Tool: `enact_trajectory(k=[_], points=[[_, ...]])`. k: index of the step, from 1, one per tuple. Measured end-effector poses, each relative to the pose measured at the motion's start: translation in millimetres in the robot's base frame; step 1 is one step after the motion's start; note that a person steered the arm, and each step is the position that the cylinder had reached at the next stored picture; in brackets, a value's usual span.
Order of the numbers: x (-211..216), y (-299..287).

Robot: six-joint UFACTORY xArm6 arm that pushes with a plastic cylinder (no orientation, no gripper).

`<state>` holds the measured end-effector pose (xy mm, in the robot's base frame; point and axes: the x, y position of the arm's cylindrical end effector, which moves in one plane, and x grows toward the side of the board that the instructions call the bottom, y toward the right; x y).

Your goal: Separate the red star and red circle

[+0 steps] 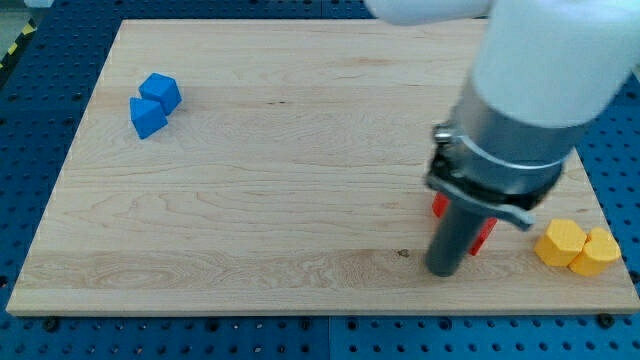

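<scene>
Two bits of red show at the view's lower right, mostly hidden behind my rod: one point(438, 206) on the rod's left side and one point(484, 234) on its right side. Their shapes cannot be made out, so I cannot tell which is the red star and which the red circle. My tip point(442, 271) rests on the wooden board just below and between these red pieces. The arm's grey and white body covers the board above them.
Two blue blocks point(154, 104) sit touching each other at the view's upper left. Two yellow blocks point(577, 246) lie side by side at the board's right edge point(600, 215), close to the red pieces. The board's bottom edge runs just below my tip.
</scene>
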<state>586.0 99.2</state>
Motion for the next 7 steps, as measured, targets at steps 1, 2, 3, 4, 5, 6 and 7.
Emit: enact_trajectory(k=[1,2,3,4,5,6,7], points=[[0,-9],[-31,-34],[-63,-47],[-63,-42],[-63,13],[-57,31],[-55,32]])
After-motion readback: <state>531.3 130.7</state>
